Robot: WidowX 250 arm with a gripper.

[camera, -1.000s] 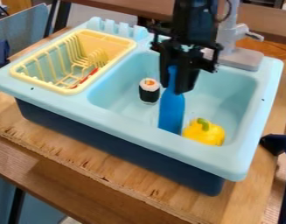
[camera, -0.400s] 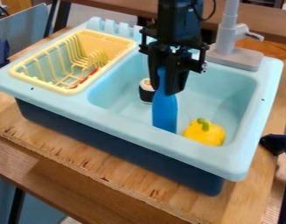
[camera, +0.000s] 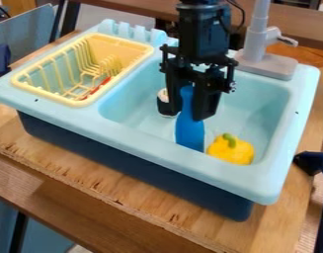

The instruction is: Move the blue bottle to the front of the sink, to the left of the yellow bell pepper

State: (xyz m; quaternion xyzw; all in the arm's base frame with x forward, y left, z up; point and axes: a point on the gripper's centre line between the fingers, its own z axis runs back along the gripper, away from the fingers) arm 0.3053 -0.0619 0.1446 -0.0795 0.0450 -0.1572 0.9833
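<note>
Toy sink (camera: 127, 124), pale blue with a dark base: set on a wooden desk (camera: 143, 197); the landmark for all that follows.

Robot gripper (camera: 188, 114), black: hanging down over the sink's basin from the far side, jaws closed about the neck of one item.

Blue narrow-necked object (camera: 190, 131), bottle or spatula by its outline, I can't say which: upright within the sink's basin, neck between the jaws, wide end lowermost near the sink's near wall. Whether that end touches the basin floor, I cannot tell from here.

Yellow bell pepper (camera: 231, 149), green stem: inside the sink, by its near wall, just beside the blue piece.

Sushi roll (camera: 164, 105), black wrap, pale top: inside the sink, towards the rack side, partly hidden behind the gripper.

Yellow dish rack (camera: 78, 103): set into the sink's draining side, with a slim red item (camera: 101, 85) lying in it.

Grey faucet (camera: 266, 63): at the sink's far edge.

Condition of the work, as I judge it: grasp made, and apparently secure; release not yet made, the held piece being within the sink. Pepper and roll: both ungripped.
</note>
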